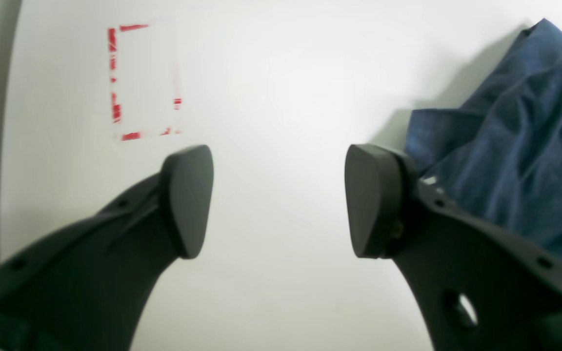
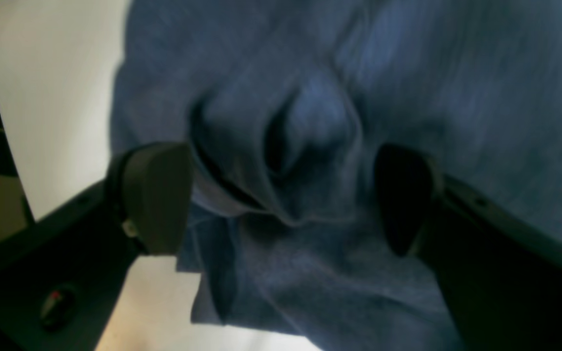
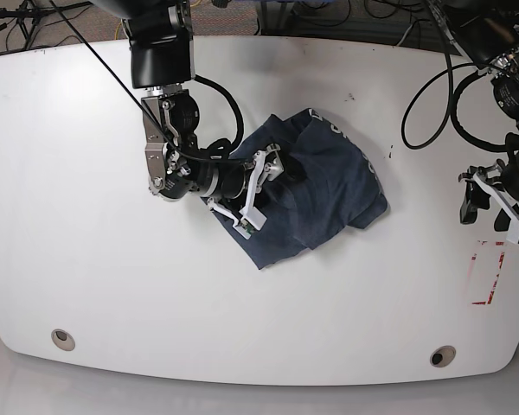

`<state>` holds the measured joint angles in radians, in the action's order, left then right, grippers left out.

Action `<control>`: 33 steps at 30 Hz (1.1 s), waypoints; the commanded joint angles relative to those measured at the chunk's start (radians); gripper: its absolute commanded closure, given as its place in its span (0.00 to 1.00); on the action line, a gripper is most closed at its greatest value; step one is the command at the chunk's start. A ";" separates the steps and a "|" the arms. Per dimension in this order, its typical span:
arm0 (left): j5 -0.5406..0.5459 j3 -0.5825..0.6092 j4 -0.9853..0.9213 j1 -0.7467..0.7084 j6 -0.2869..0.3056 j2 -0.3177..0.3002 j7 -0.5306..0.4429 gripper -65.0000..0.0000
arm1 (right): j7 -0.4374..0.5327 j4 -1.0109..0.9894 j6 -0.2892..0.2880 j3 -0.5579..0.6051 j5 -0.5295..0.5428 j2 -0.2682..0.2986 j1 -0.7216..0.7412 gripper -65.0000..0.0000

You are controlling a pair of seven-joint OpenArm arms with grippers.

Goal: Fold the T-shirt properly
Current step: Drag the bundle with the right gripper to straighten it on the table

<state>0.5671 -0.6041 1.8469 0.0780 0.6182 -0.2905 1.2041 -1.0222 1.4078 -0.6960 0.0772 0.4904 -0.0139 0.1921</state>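
Centrally, rumpled heathered navy T-shirt on smooth white table; right gripper jaws wide over folds; left gripper wide, empty.

The T-shirt lay crumpled near the table's middle, a dark navy heathered heap with rumpled folds. White letters showed at its 12 o'clock edge; a pointed corner reached toward 7 o'clock, another toward 4 o'clock.
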 commanded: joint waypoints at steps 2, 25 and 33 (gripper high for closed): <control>0.011 -0.010 0.015 0.006 0.001 -0.016 -0.017 0.39 | 0.047 -0.041 -0.002 0.002 0.018 -0.018 0.024 0.15; 0.009 -0.012 0.010 0.004 0.001 -0.011 -0.017 0.39 | -0.039 0.186 -0.002 -0.003 0.026 -0.073 -0.006 0.93; 0.008 0.025 -0.052 0.006 0.001 -0.016 -0.019 0.39 | -0.154 0.425 -0.002 -0.004 0.027 -0.070 -0.015 0.93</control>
<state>0.5598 -0.5903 1.7985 0.0685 0.6174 -0.2913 1.2072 -1.1786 1.7878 -0.6933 0.0719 0.4999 -0.0795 0.1513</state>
